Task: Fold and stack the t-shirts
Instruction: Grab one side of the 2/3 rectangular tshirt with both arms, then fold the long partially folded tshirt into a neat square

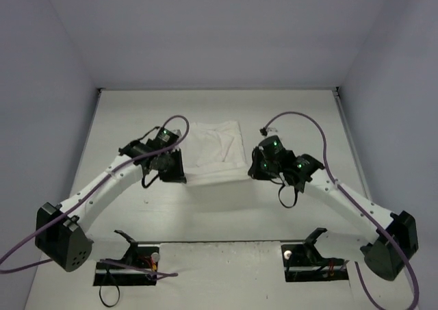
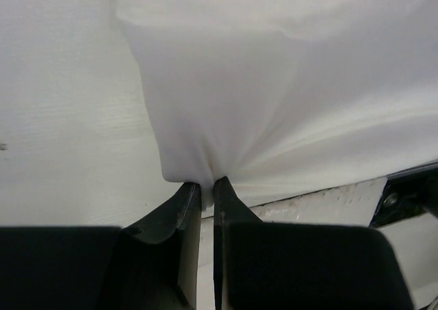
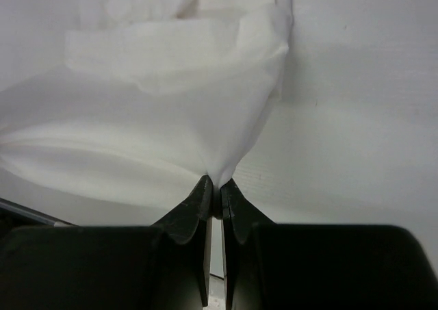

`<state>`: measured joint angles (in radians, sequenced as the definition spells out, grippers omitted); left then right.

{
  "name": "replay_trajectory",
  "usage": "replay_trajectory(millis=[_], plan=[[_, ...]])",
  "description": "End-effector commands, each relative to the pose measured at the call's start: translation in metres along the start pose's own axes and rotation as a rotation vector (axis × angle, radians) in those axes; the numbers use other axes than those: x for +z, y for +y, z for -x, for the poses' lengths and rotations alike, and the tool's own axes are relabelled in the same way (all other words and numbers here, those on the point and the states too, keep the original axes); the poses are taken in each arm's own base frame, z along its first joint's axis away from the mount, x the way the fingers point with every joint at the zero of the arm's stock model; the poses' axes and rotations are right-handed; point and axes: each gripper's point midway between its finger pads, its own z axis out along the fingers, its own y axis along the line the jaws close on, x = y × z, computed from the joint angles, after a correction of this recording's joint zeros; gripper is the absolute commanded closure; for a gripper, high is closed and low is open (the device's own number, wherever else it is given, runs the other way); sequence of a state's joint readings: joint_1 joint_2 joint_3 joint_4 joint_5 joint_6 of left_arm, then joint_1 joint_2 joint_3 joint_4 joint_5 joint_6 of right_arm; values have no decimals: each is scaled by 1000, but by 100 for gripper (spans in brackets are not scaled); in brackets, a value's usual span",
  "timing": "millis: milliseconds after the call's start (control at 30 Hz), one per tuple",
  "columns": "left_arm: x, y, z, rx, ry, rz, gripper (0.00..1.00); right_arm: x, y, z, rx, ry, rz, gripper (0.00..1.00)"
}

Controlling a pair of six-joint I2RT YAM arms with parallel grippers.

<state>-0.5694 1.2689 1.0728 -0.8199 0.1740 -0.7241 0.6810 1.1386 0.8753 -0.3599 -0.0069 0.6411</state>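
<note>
The white t-shirt (image 1: 213,151) lies partly folded in the middle of the table, plain white side up; no red print shows. My left gripper (image 1: 179,176) is shut on its near left corner, the cloth (image 2: 226,111) bunched between the fingertips. My right gripper (image 1: 252,172) is shut on its near right corner, the cloth (image 3: 171,125) pinched and pulled taut. The near edge of the shirt is stretched between the two grippers, a little above the table.
The white table (image 1: 226,207) is walled by grey panels on the left, back and right. Two cut-outs with cables and mounts (image 1: 130,265) (image 1: 315,261) sit at the near edge. Purple cables loop off both arms.
</note>
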Motion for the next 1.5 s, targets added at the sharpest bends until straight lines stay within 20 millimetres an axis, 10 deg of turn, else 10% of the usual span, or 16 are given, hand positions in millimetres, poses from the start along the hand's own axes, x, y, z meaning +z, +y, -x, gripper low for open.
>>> replay_trajectory(millis=[0,267,567,700,1000,1233,1400,1467], plan=[[-19,23,41,7,-40,91,100,8,-12,40,-83,-28,-129,100],[-19,20,160,31,-165,98,100,48,3,139,-129,-53,-101,100],[58,22,258,-12,-146,68,97,165,-4,200,-111,29,-36,88],[71,27,292,1,-201,75,50,192,-13,227,-93,-9,-41,64],[-25,-9,354,116,-510,-19,44,144,22,306,-304,-198,124,59],[-55,7,291,74,-463,10,44,125,15,276,-391,-148,134,80],[-129,49,253,56,-589,112,38,52,-40,290,-336,-307,-136,46],[-169,66,242,20,-674,126,36,-11,-56,306,-293,-428,-204,30]])
